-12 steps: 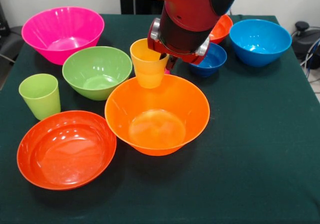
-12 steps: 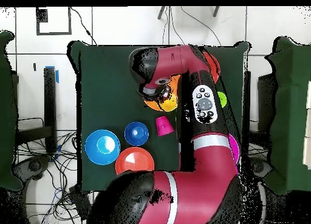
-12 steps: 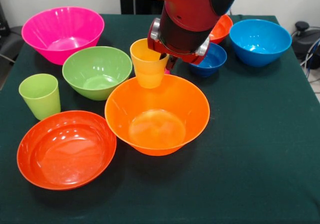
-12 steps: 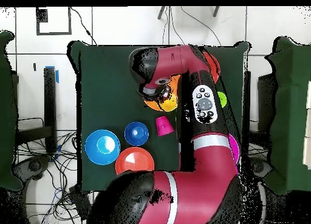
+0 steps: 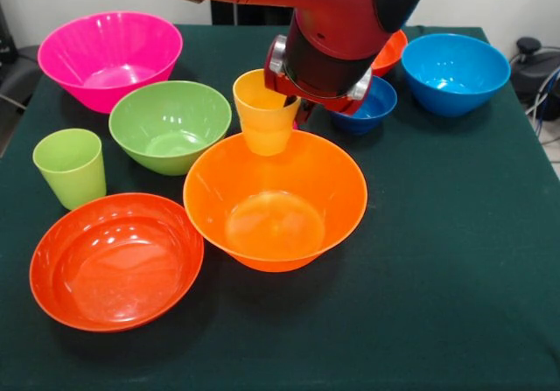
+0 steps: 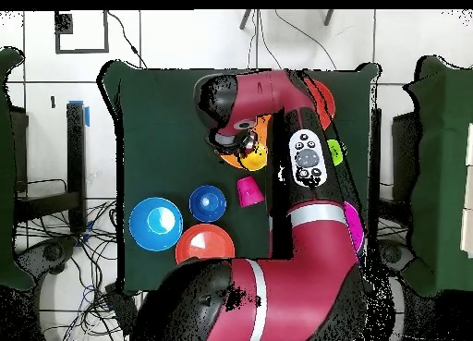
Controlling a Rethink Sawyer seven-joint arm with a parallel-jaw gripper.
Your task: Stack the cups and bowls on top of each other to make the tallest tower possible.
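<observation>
While the red and black arm (image 5: 341, 15) descends from the top centre of the front view, we see the gripper (image 5: 293, 102) at the right-hand rim of the yellow-orange cup (image 5: 262, 111), with one dark finger (image 5: 287, 101) reaching down inside that rim. We read the fingers as clamped on the cup wall, although the arm's wrist hides most of them. We note that the cup hangs upright above the far edge of the big orange bowl (image 5: 276, 200), which sits at the centre of the dark green table (image 5: 455, 260); we cannot tell whether the cup base touches the bowl rim.

We locate the remaining items as follows in the front view:
- the big pink bowl (image 5: 109, 57) at upper left;
- the green bowl (image 5: 170, 125) just below and right of it, near the orange bowl;
- the lime green cup (image 5: 70, 166) upright at left centre;
- a shallow red-orange bowl (image 5: 115, 260) at lower left, close beside the orange bowl;
- the small dark blue bowl (image 5: 367, 107) right of the gripper;
- the light blue bowl (image 5: 453, 72) at upper right;
- a second red-orange bowl (image 5: 389, 50), mostly hidden behind the arm.

We find the red-pink cup (image 6: 249, 191) in full in the overhead view only, beside the dark blue bowl. All bowls stand singly; no tower exists.
</observation>
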